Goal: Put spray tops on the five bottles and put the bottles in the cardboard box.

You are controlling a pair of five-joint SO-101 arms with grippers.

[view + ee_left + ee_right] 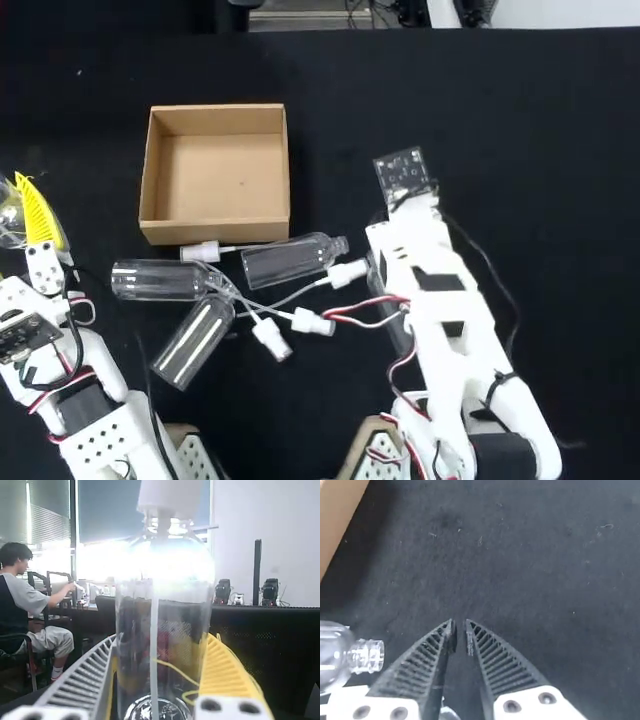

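My left gripper (162, 647) is shut on a clear bottle (162, 605) that carries a white spray top (167, 497), held up off the table at the far left (10, 212). Three clear bottles without tops lie in front of the cardboard box (215, 175): one (290, 258) by the right arm (430, 290), one (165, 280) to its left, one (195, 340) nearer me. Loose spray tops (312, 322) with thin tubes lie among them. My right gripper (459, 630) hovers over black cloth, shut on nothing, beside a bottle's threaded neck (367, 655).
The box stands open with nothing inside, and its corner (335, 510) shows past the right gripper. Black cloth (540, 150) covers the table, bare to the right and behind. A person sits at a desk far off in the room.
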